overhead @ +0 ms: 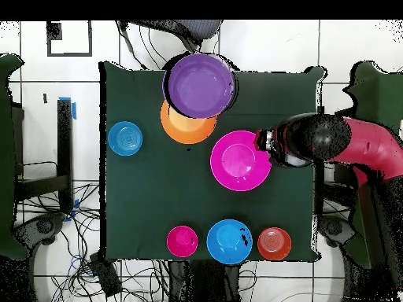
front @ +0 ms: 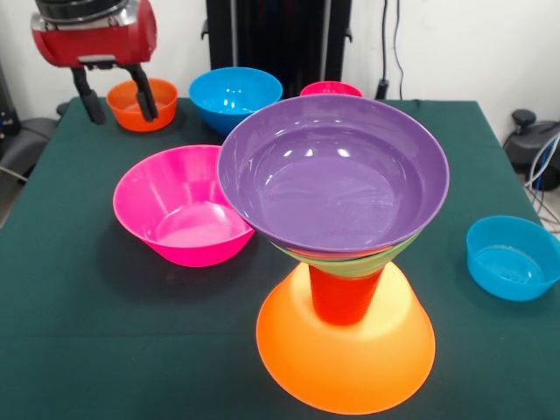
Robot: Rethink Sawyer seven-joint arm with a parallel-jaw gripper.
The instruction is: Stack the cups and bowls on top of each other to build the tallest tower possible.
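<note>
Fingers: both black fingers of the gripper (front: 114, 96) hung spread apart with nothing between them, far behind the tower and in front of the small orange bowl (front: 142, 104).
Tower: closest to the camera on the green table (front: 70, 332), the tower (front: 346, 262) stood on the large orange bowl (front: 346, 354), rim down.
Tower middle: I saw the orange-red cup (front: 344, 293) upright on that base, with a green bowl (front: 367, 262) on it.
Tower top: the purple bowl (front: 332, 171) sat open side up and looked tilted; I judged it a shaky seat.
Done: at least five pieces stacked, as far as I could count.
Beside the tower: the large pink bowl (front: 182, 206) and a small blue bowl (front: 512, 256) lay loose, one on each side.
Behind the tower: a mid blue bowl (front: 234, 96), a small red bowl (front: 330, 88) and the orange one waited.
Left: I reckoned five loose bowls were still to add.
</note>
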